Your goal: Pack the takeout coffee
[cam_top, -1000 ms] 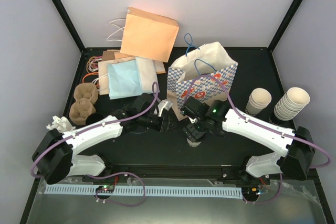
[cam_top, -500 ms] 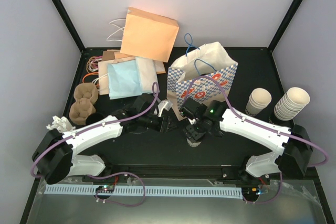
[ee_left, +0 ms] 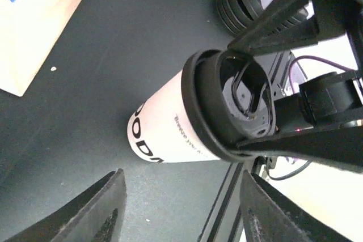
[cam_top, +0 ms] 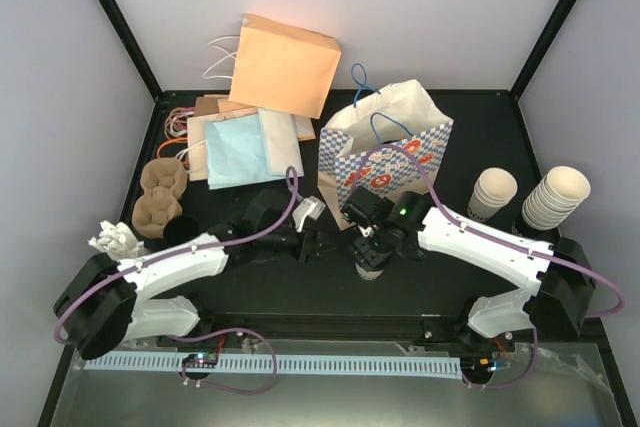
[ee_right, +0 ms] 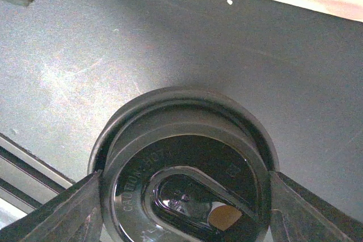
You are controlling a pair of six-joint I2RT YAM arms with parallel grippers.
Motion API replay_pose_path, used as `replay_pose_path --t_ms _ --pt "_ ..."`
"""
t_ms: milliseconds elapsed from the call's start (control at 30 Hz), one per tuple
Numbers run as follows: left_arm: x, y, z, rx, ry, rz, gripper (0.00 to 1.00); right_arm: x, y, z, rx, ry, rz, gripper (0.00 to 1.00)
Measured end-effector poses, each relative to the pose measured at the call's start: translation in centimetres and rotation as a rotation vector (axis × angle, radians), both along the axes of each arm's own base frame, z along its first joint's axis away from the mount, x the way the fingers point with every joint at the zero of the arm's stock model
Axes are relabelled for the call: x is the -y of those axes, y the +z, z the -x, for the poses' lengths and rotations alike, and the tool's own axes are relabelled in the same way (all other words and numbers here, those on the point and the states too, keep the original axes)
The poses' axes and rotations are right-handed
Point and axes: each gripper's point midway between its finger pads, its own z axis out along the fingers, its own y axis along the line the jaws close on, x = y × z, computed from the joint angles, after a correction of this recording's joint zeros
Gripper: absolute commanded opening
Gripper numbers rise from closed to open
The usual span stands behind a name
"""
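Just close right gripper point(ee_right: 184, 194), wide astride the takeout coffee point(ee_left: 170, 128) lid point(ee_left: 227, 106) (grip unclear), evenly, and park the empty, spread left gripper point(ee_left: 181, 196) beside it.

bright even light, soft shadows; orange bag point(cam_top: 287, 64) glares; wrist closeups blurred.

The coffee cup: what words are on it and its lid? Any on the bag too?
"CAUTION": raised on the black lid; the letters after it are unclear.
"OD": big black letters on the coffee cup, cut off by its curve.
Small line beside them: too blurred to read.
Blue-checked bag: red marks, too small to read.
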Motion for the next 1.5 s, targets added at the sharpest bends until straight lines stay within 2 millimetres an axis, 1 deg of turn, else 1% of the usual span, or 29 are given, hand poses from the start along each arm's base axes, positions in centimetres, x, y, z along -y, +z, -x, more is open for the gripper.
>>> replay_pose_path --t_ms 67,133,200,267,300,433,533,600,700,900,1000,1100,1200,1300,1433,1500 --pt "-0.2 -0.6 0.6 0.069 -0.019 0.022 0.70 0.0 0.0 0.0 0.000 -0.002 0.000 0.74" --pt "-0.2 -1.3 1.6 0.157 -0.053 0.040 0.81 0.0 0.0 0.0 0.000 -0.006 -0.001 0.73" --pt "-0.1 -2.1 3.0 0.253 -0.093 0.056 0.85 0.0 0.0 0.0 0.001 -0.009 -0.001 0.73" --pt "0.0 -2.6 3.8 0.338 -0.117 0.059 0.86 0.0 0.0 -0.1 0.000 -0.015 -0.002 0.73" --pt "0.1 -2.7 3.9 0.373 -0.117 0.058 0.87 0.0 0.0 -0.1 0.001 -0.018 -0.003 0.73" --pt "0.6 -1.4 2.6 0.471 -0.057 0.072 0.84 0.0 0.0 -0.1 0.001 -0.035 -0.007 0.71" --pt "0.9 -0.7 2.0 0.490 -0.005 0.088 0.84 0.0 0.0 -0.2 0.002 -0.068 -0.014 0.66" --pt "0.9 -0.3 1.8 0.482 0.037 0.110 0.83 0.0 0.1 -0.4 0.005 -0.107 -0.021 0.66" --pt "0.6 -0.5 1.7 0.438 0.082 0.126 0.83 -0.1 0.1 -0.5 0.007 -0.156 -0.032 0.66" --pt "1.0 -0.6 2.5 0.322 0.135 0.160 0.83 0.2 0.3 -1.3 0.034 -0.267 -0.047 0.67" --pt "1.3 -0.4 2.5 0.247 0.171 0.194 0.81 -0.1 0.7 -1.9 0.055 -0.314 -0.054 0.67" --pt "1.6 -0.8 2.3 0.167 0.209 0.219 0.78 -1.5 1.4 -3.3 0.078 -0.347 -0.073 0.68" --pt "1.9 -1.7 2.1 0.097 0.235 0.225 0.77 -2.9 1.5 -4.0 0.083 -0.351 -0.105 0.68" --pt "2.2 -3.0 2.0 0.025 0.263 0.219 0.74 -3.6 1.0 -4.2 0.065 -0.343 -0.108 0.68" --pt "1.8 -3.5 2.1 -0.027 0.288 0.240 0.74 -4.5 0.4 -4.6 0.050 -0.321 -0.084 0.68" --pt "1.5 -3.7 2.2 -0.042 0.298 0.242 0.74 -4.6 0.4 -4.6 0.048 -0.308 -0.075 0.68"
